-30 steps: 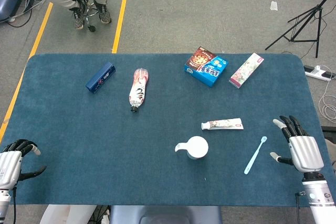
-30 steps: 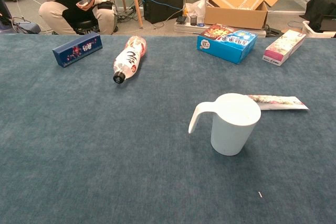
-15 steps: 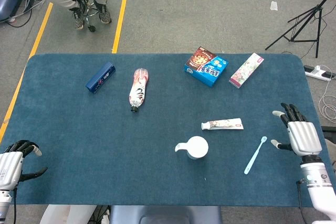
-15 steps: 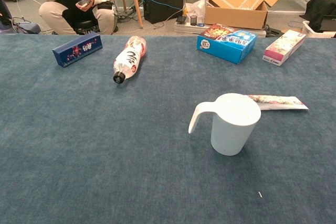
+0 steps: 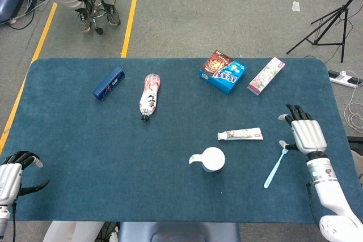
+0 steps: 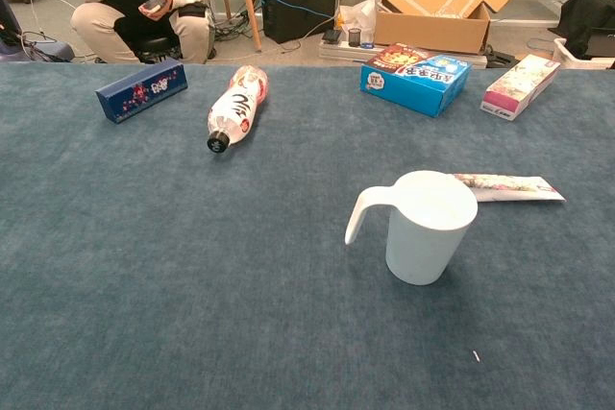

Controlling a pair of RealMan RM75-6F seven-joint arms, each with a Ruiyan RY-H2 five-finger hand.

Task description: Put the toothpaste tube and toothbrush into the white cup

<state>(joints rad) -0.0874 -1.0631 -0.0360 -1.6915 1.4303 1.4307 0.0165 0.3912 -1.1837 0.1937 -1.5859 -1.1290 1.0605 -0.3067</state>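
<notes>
The white cup [image 5: 212, 158] stands upright near the middle of the table's near half, its handle pointing toward the robot's left and its mouth open. Bare blue cloth lies all around it except on the far-right side, where the toothpaste tube [image 5: 240, 134] lies flat, apart from the cup, its length running left to right. The tube is white with a patterned print; in the chest view it shows partly behind the cup's rim. The toothbrush [image 5: 276, 167] lies to the right of the cup, pale blue and slim, slanting with its head toward the far right.

The right hand [image 5: 304, 132] hovers just beside the brush head with fingers spread and nothing in it, not far from the table's right edge. The left hand [image 5: 14, 174] sits at the near left corner, fingers curled loosely around nothing, well apart from everything.

The blue table [image 5: 85, 140] has a wide bare stretch across its left and near parts. Along the far side lie a dark blue box [image 5: 108, 83], a plastic bottle [image 5: 150, 96] on its side, a blue snack box [image 5: 223, 72] and a pink-white carton [image 5: 266, 75].
</notes>
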